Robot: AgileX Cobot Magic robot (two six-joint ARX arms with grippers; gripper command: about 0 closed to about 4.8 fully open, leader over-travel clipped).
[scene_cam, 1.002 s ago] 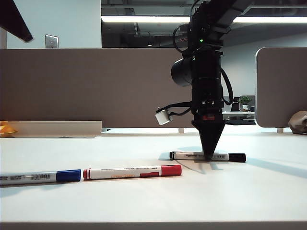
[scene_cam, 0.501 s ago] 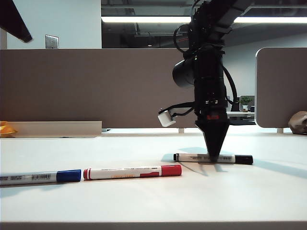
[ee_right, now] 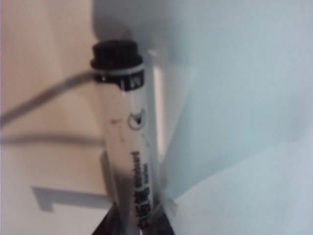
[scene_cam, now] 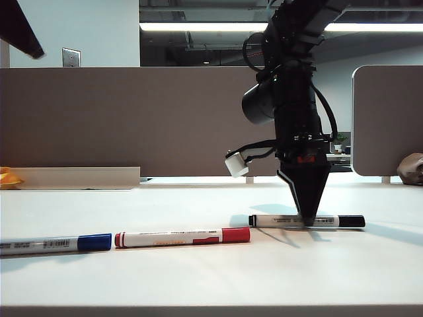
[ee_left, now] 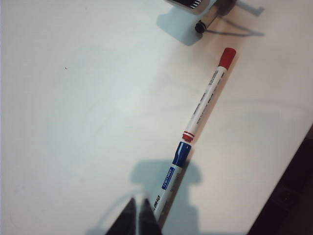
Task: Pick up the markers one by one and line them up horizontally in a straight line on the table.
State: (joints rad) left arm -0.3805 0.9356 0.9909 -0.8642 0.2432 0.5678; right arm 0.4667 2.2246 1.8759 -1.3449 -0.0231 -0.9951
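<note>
Three white-barrelled markers are in view on the white table. The blue marker and the red marker lie end to end near the front left. My right gripper points straight down and is shut on the barrel of the black marker, held level at the table surface to the right of the red one. My left gripper is shut and empty, hovering high above the blue marker's barrel without touching it.
Grey-brown divider panels stand along the table's back, with a rounded panel at the right. An orange object sits at the far left and a brownish lump at the far right. The table's front edge runs along the bottom of the exterior view.
My right gripper has carried the black marker to the right and a little nearer the camera. The blue and red markers and the left arm have stayed still.
</note>
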